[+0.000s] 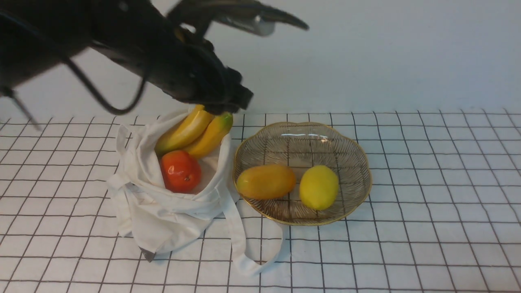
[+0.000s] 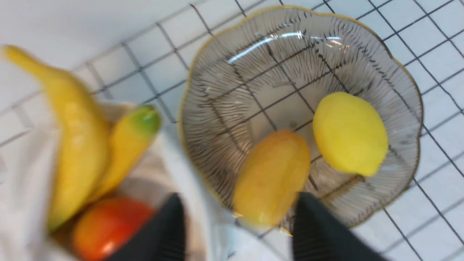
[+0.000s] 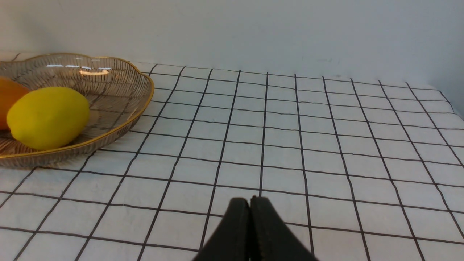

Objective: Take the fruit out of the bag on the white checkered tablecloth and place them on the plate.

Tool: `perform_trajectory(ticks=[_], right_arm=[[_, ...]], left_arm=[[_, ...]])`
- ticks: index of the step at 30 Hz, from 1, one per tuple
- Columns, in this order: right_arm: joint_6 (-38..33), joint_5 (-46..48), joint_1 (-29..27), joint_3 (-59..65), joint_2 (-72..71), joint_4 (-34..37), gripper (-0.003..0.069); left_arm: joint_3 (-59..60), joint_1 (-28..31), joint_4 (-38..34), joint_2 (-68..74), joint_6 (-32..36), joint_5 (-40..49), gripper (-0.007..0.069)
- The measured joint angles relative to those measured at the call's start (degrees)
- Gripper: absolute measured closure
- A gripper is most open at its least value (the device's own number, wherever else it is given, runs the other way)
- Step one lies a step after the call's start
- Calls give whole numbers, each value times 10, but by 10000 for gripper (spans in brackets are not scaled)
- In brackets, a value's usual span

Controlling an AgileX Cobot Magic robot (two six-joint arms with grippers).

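Three fruits in bag: red-orange fruit nearest, two bananas behind it.
Plate: beside bag on checkered tablecloth, holding mango and lemon.
Left gripper: above bananas, jaws apart, empty.
Right gripper: pressed closed, empty, over tablecloth.

You have two yellow green-tipped bananas, one round red-orange fruit, one oblong orange-yellow mango, one yellow lemon (five fruits altogether), one white cloth bag and one gold-rimmed glass plate.
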Motion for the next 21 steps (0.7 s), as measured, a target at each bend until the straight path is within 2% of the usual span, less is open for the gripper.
perform_trajectory(ticks=[1, 2, 5, 13, 21], right_arm=[[0, 0, 0, 0, 0, 0, 673], [0, 0, 0, 0, 0, 0, 673], [0, 0, 0, 0, 0, 0, 673], [0, 0, 0, 0, 0, 0, 673], [0, 0, 0, 0, 0, 0, 673]], left_arm=[[0, 1, 4, -32, -2, 17, 498], [0, 1, 7, -58, -5, 30, 545], [4, 2, 2, -156, -17, 57, 616], [134, 2, -10, -408, -21, 18, 632], [382, 2, -12, -640, -37, -211, 632]])
